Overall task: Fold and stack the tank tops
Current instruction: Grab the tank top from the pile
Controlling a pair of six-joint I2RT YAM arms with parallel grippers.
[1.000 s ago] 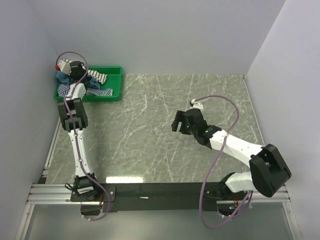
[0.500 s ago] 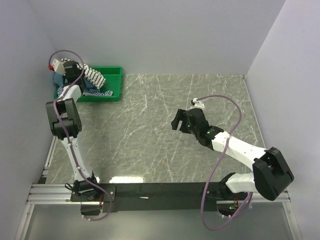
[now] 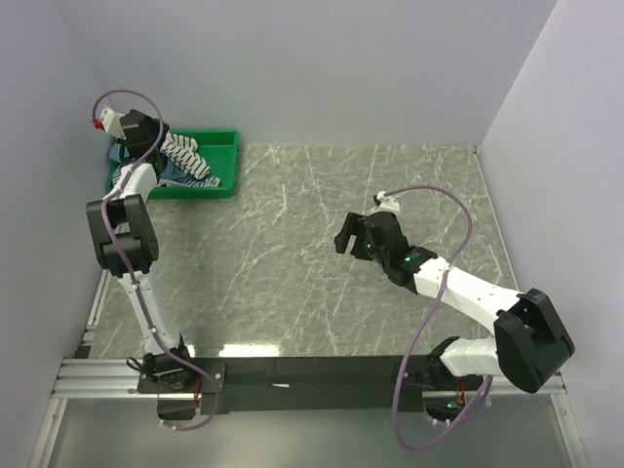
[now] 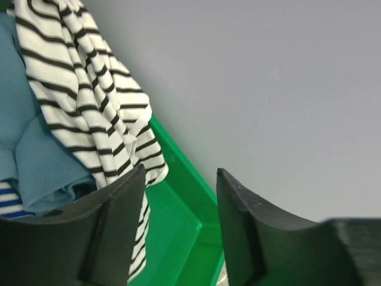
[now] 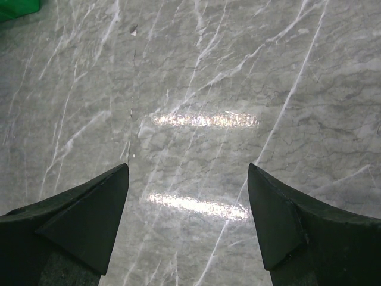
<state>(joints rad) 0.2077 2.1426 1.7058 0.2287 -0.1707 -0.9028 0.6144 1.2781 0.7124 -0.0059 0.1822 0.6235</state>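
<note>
The tank tops lie bunched in the green tray (image 3: 224, 156) at the far left corner. The white one with black stripes (image 3: 185, 154) drapes over the pile and shows large in the left wrist view (image 4: 89, 101). Beside it lies the teal-blue one (image 4: 36, 155), and a blue-and-white striped one (image 4: 9, 199) peeks out underneath. My left gripper (image 3: 156, 136) hangs above the tray, open (image 4: 180, 173), nothing between its fingers; the striped cloth sits just behind the left finger (image 4: 119, 220). My right gripper (image 3: 346, 239) hovers open over the bare table middle (image 5: 187, 170).
The marble table (image 3: 292, 214) is bounded by pale walls on the left, back and right. The tray's green inner wall (image 4: 190, 208) stands close to the back wall. A purple cable loops over each arm.
The left gripper closed on the black-striped top, lifted it from the tray, then opened; the cloth has dropped back over the pile. The right arm has barely moved.
</note>
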